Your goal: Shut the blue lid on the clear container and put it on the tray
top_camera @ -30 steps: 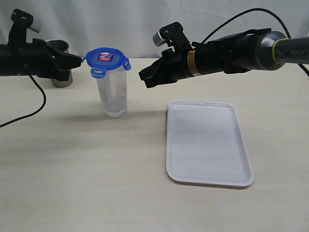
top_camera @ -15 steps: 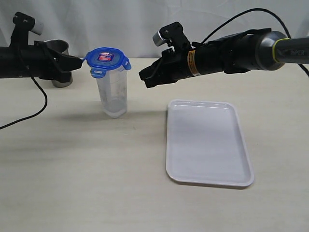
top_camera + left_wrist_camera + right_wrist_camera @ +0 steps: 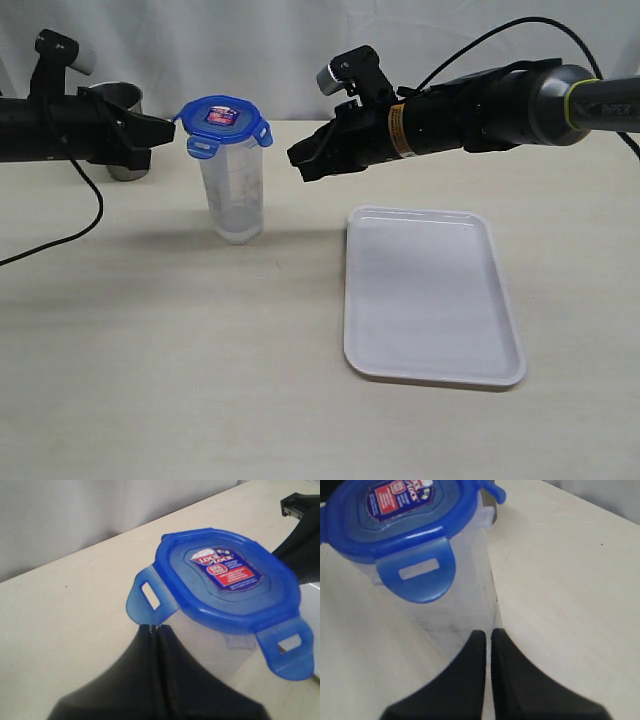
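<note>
Pale tabletop [image 3: 200, 350]; lid [image 3: 222, 118] is seated on container [image 3: 233, 195], flaps raised; one flap [image 3: 150, 597] lies at the tip of the closed left gripper [image 3: 165, 127], container ahead of the closed, empty right gripper [image 3: 295, 160]. Latching is judged in hand; flaps are to be pressed down.

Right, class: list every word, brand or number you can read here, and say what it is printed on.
"LOCK LOCK": label on the blue lid.
"PIPER": right arm, near the picture's edge.
Too blurred or small: the label's red panel, the yellow sticker on that arm, the clear container markings.
</note>
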Robot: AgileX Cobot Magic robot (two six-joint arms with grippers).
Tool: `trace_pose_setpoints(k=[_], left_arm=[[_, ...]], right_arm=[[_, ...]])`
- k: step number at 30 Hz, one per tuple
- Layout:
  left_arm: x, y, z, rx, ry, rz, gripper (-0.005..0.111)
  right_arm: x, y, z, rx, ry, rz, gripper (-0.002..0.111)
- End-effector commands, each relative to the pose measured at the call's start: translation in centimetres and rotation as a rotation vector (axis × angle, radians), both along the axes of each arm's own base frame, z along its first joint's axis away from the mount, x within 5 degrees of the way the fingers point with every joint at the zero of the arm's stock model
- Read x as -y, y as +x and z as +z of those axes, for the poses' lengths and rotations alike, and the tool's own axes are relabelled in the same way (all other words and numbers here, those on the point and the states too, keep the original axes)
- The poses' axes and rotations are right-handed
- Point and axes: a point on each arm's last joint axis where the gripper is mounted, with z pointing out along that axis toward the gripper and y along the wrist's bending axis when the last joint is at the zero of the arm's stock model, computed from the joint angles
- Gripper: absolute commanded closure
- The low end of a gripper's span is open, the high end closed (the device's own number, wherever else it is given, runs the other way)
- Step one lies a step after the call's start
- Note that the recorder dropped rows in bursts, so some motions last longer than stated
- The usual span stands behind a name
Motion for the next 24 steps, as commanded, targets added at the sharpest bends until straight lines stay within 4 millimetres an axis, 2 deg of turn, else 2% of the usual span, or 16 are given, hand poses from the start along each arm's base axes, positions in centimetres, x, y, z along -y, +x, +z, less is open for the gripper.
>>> trace_pose_setpoints(k=[1,10,14,19,24], left_arm=[[0.2,0.4,0.8,0.047,-0.011,-0.025,0.107],[0.1,0.4,0.7,0.044,-0.001,-0.013,0.107],[0.1,0.4,0.7,0.043,-0.002,-0.013,0.107],[0.1,0.4,0.7,0.023,-0.02,-0.002,0.107],[0.1,0.0,0.0,-0.033,0.032,-0.036,0.107]], right_arm=[[0.4,0.0,0.4,0.002,0.006,-0.003,0.104],[0.7,0.4,0.6,0.047,-0.034,-0.043,0.104],[1.4,0.8,2.0,0.11,-0.066,-0.127,0.104],[1.2,0.4,3.4,0.174,-0.074,-0.062,0.104],[0.9,0.2,3.6,0.242,-0.111,-0.013,0.104]])
